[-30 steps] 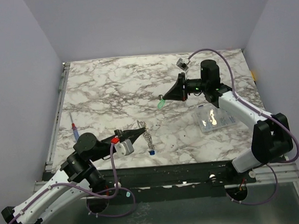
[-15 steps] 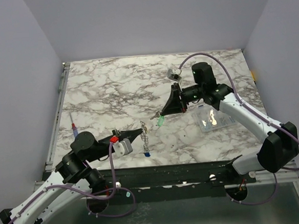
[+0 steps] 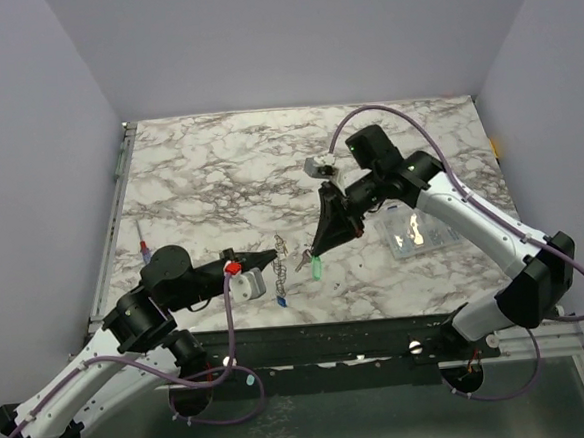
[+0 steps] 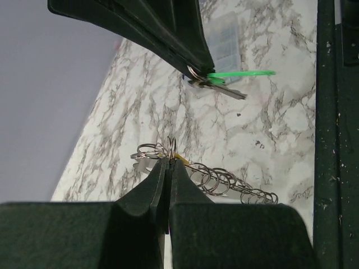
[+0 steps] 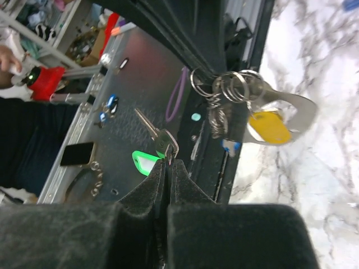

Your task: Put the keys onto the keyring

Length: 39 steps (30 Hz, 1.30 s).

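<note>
"Both sets of jaws were shut, then?"

"Yes. The left jaws pinched the keyring (image 3: pixel 279 248) by one of its small rings, above the near edge of the marble surface (image 3: pixel 209 175). Its fine chain (image 3: pixel 283 275) hung down, with a blue key (image 3: pixel 281 302) at the lower end."

"And the right jaws?"

"Closed on a silvery key with a green tag (image 3: pixel 316 267), held just beside the keyring, on its right. I could not see them touching."

"Anything else on the ring?"

"The right wrist view showed a yellow key head (image 5: pixel 269 126) hanging from the bunched rings, against a flat silvery piece."

"And the rest of the surface?"

"A clear plastic box (image 3: pixel 413 231) lay off to the right and a red-and-blue pen (image 3: pixel 145 251) lay near the left edge. Both were well apart from the keyring."
</note>
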Each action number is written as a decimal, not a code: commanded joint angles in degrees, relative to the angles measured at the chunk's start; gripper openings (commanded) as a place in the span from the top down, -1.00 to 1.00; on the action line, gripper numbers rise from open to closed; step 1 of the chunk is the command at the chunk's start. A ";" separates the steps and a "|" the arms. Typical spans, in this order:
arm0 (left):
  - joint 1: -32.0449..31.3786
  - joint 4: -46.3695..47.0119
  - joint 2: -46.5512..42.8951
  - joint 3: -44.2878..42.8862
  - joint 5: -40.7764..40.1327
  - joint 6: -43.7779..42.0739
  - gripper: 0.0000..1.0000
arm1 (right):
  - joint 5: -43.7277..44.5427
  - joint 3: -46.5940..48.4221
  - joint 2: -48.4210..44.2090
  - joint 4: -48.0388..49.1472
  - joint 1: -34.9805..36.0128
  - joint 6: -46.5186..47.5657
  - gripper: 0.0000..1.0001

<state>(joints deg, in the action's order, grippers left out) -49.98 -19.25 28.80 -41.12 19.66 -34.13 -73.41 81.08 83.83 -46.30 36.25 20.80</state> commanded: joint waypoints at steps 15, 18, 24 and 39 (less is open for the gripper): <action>-0.08 -0.11 3.88 -0.77 9.35 -11.80 1.00 | 3.18 5.91 5.78 -12.94 7.89 7.04 0.97; -0.07 -0.22 4.90 -1.42 10.45 -11.48 1.00 | 3.90 5.86 6.54 -12.75 8.28 6.26 0.97; -0.05 -0.26 5.94 -1.35 13.33 -12.58 1.00 | 4.32 5.74 6.69 -10.82 8.45 3.15 0.98; -0.13 -0.19 6.88 -1.06 15.54 -15.14 1.00 | 6.15 3.73 6.07 -6.25 8.42 -5.85 0.99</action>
<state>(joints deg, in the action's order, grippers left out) -50.00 -19.90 35.86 -41.12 32.01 -47.29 -68.31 85.45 90.30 -54.37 44.29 17.58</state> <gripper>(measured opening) 0.017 0.016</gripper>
